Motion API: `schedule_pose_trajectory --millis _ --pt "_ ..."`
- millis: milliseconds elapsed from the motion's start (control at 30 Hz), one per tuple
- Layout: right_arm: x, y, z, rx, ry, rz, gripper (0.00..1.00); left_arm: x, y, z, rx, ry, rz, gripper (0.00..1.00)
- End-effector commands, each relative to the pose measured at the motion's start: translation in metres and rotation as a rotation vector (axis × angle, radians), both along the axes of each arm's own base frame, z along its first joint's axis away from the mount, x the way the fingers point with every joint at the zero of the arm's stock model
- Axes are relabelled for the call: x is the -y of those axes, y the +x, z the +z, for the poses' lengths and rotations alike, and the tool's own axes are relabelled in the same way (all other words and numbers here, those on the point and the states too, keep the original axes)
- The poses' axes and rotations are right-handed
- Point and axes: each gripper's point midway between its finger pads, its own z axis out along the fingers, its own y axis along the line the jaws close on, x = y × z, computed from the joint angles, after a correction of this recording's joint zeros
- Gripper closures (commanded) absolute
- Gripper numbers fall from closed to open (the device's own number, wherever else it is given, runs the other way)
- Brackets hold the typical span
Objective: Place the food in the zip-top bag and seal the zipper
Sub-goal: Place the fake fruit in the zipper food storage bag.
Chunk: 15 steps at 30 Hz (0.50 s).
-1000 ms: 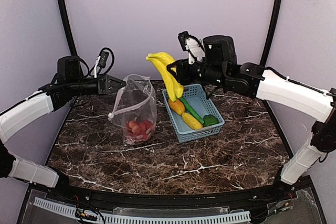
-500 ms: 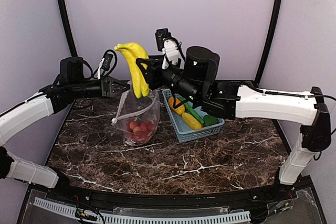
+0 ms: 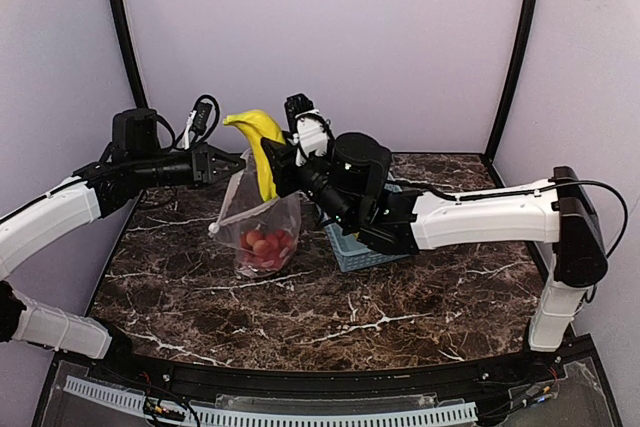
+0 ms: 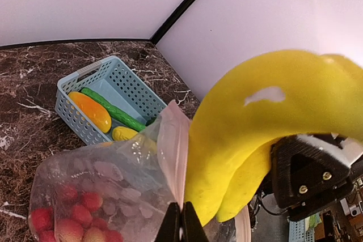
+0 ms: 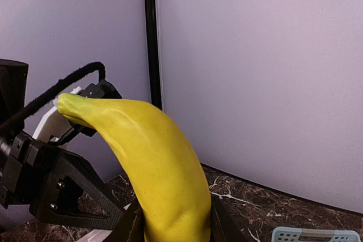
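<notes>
Yellow bananas (image 3: 262,147), top view: grasped by the right claw (image 3: 275,162) and hung tip-down over the bag (image 3: 265,217) mouth, ready to be lowered in.
Bag, top view: stood on the table (image 3: 350,317), its rim pinched up by the clenched left claw (image 3: 236,159) so the mouth is held agape; red fruits (image 3: 262,245) are seen inside.
Basket (image 3: 345,252), top view: just beside the bag, largely hidden by the right arm.
Zipper (image 4: 180,157), left wrist view: unsealed, clamped between shut jaws; bananas are crowded against it, so a snag is judged possible.
Basket contents, left wrist view: orange piece (image 4: 91,110) and green vegetable (image 4: 110,111) are not yet bagged.
Grip, right wrist view: bananas are clasped between the fingers (image 5: 131,228); no bag is seen.
</notes>
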Motion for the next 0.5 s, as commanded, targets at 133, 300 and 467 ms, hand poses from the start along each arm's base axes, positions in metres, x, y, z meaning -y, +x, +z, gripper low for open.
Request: schedule_pose_trajectory --millis 133,300,467 --pt "0.017 -0.007 -0.015 -0.010 -0.043 -0.018 0.70 -0.002 -0.004 0.003 0.001 -0.007 0.012 0.99" --pt "0.019 -0.013 -0.020 -0.039 -0.059 0.014 0.55 -0.002 -0.003 0.004 0.002 -0.008 0.016 0.99" --pt "0.016 -0.018 -0.023 -0.053 -0.087 0.048 0.45 -0.002 -0.003 0.004 0.004 -0.010 0.012 0.99"
